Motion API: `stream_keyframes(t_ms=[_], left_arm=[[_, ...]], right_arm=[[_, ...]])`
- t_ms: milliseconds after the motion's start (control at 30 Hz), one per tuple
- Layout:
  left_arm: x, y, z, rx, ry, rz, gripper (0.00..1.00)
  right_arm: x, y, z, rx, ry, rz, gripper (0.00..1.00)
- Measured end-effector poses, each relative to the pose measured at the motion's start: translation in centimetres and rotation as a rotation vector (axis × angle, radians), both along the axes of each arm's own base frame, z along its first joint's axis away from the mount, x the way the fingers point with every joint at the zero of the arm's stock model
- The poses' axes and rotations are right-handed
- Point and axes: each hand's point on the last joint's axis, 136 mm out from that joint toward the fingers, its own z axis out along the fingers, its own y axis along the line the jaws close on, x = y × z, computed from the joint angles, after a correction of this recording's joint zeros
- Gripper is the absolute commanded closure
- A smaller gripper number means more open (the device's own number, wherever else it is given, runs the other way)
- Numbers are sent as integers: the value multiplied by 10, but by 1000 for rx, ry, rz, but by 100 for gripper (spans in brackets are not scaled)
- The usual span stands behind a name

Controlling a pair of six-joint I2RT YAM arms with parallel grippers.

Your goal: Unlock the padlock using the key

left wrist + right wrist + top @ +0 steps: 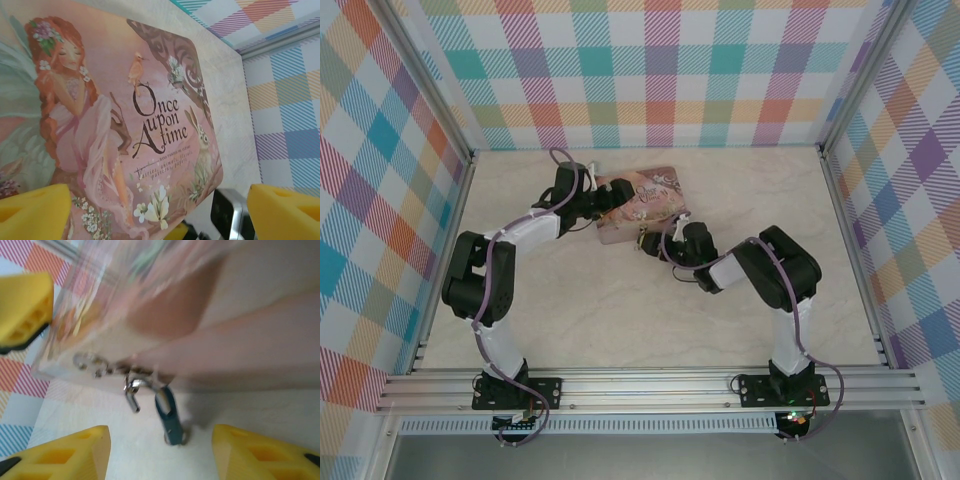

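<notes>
Tending the padlock point(167, 412).
We held the left gripper point(160, 212) spread over the tin point(125, 100), likely to brace it; the right gripper point(162, 452), spread too, flanked the padlock.

The tin point(100, 125) is pink, the padlock point(168, 416) blue, the walls point(650, 80) pastel plaid.

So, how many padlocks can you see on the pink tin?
1. The padlock hangs on the near side of the tin, just ahead of the right gripper. Other sides are hidden.
</notes>
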Motion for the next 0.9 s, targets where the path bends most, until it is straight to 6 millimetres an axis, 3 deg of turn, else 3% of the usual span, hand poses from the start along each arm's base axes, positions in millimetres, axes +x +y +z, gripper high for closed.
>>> stream_keyframes(t_ms=[133,267,467,633,900], left_arm=[[-8,-2,0,-1,-9,-10,9],[-15,-7,0,-3,-13,-25,9],[-17,-10,0,-6,-12,-27,9],[-17,-9,1,-7,-12,-25,9],[-17,-10,1,-7,-11,-25,9]], right_arm=[[21,-23,2,10,-3,-49,39],[27,-34,2,9,-5,-63,42],[7,-38,-2,11,-2,-48,46],[-16,-24,-2,8,8,1,46],[-19,-15,-4,10,23,20,50]])
